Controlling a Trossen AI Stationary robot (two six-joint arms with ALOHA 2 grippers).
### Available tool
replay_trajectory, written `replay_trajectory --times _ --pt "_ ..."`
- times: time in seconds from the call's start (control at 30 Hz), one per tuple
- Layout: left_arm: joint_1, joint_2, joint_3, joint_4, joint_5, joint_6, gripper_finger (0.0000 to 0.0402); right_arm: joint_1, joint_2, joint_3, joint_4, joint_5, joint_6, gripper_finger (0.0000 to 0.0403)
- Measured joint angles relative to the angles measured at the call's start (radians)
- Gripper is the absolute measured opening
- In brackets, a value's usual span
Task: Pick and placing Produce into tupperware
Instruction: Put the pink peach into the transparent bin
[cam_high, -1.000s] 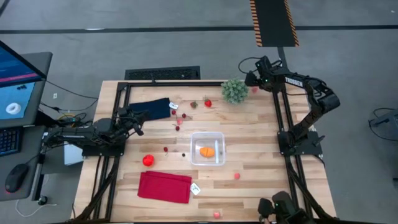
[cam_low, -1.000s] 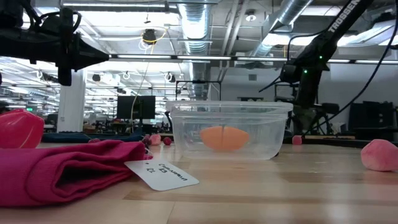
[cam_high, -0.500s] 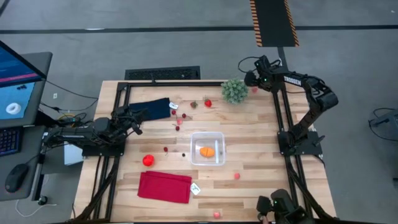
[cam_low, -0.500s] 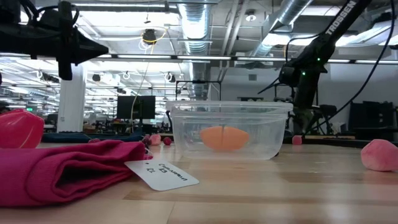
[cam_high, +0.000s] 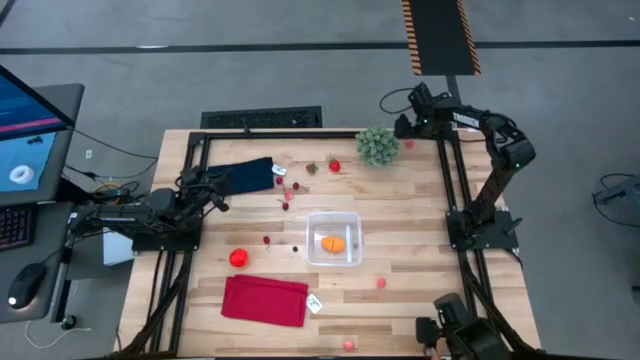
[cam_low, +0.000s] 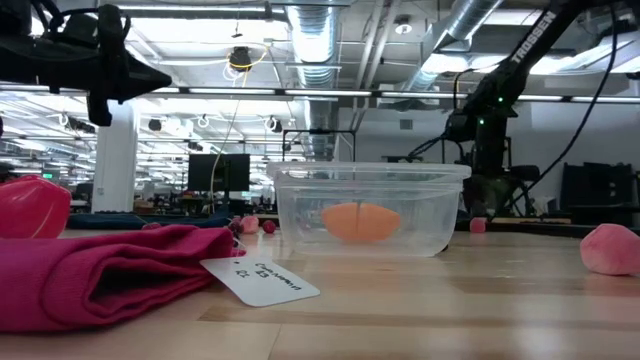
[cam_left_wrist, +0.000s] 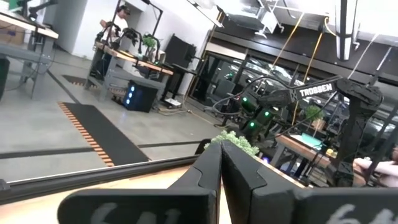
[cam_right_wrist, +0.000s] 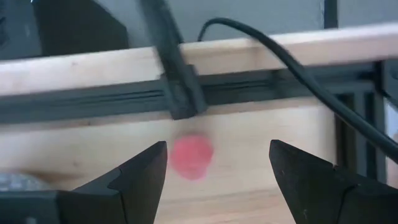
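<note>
The clear container (cam_high: 333, 240) sits near the middle of the table (cam_high: 420, 230), and an orange piece (cam_high: 332, 242) lies inside it; in the low view the orange shape (cam_low: 361, 221) shows through the see-through wall (cam_low: 300, 215). The other toy fruits lie scattered around the container: a larger red one (cam_high: 238, 257) beside the red cloth (cam_high: 265, 300), a red one (cam_high: 334, 165) toward the far edge, and several tiny ones too small to make out.

The right pincer (cam_high: 405, 125) hovers at the far corner beyond the container, just beside the green spiky ball (cam_high: 377, 145). The right wrist view shows its fingers (cam_right_wrist: 134, 174) spread apart with a blurred pink piece (cam_right_wrist: 192, 155) on the table between them, not touched.

The left pincer (cam_high: 214, 196) waits at the table's edge, near the navy cloth (cam_high: 243, 176), well apart from the container. Its fingers (cam_left_wrist: 208, 177) are pressed together and hold nothing.
</note>
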Motion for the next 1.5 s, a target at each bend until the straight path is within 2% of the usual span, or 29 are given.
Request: replay_trajectory --times 0.57,1.23,1.5 --pt "0.000 0.000 0.001 0.002 -0.007 0.010 0.0000 0.030 0.037 -0.001 -0.001 -0.002 -0.066 0.0306" --pt "0.000 0.000 0.002 0.003 -0.007 0.015 0.0000 0.044 0.037 -0.002 0.020 -0.031 -0.013 0.0305" --pt "0.000 0.000 0.002 0.003 -0.007 0.015 0.0000 0.044 0.037 0.006 0.015 -0.028 0.040 0.0288"
